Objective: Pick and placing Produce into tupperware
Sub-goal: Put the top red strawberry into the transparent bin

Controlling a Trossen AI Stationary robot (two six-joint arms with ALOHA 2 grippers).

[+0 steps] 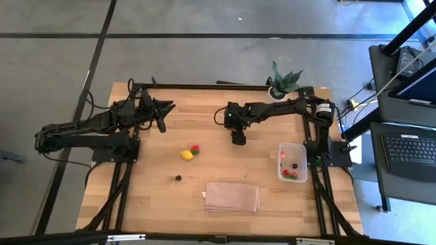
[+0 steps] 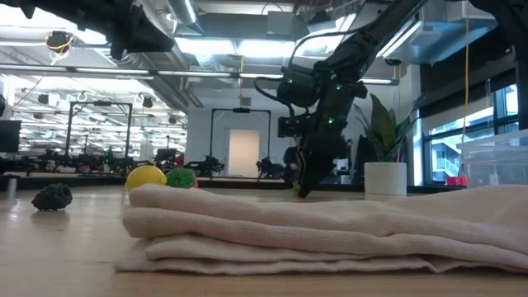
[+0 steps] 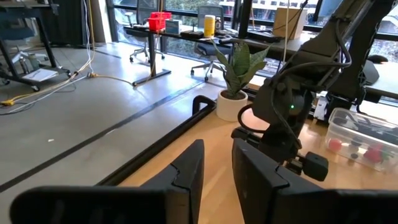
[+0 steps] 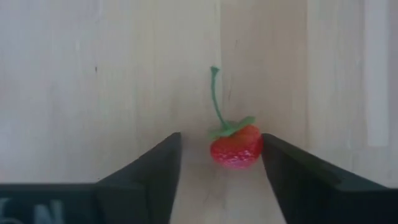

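The right gripper [image 4: 217, 171] stands open over a red strawberry [image 4: 236, 147], which lies on the table [image 1: 157, 204] between its fingers, touching the one finger. At 8 o'clock from it lie three pieces: yellow [image 1: 186, 154], red-green [image 1: 195, 150], one dark berry [image 1: 178, 178]. The tupperware [image 1: 292, 148] at 4 o'clock holds several. The left gripper [image 1: 161, 122] waits, narrowly open.

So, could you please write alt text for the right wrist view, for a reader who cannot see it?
A small red strawberry with a green leafy cap and a thin green stem lies on the pale wooden table, between the two dark fingers of the right tool. The fingers are open; the berry sits nearer one finger, seemingly just touching it.
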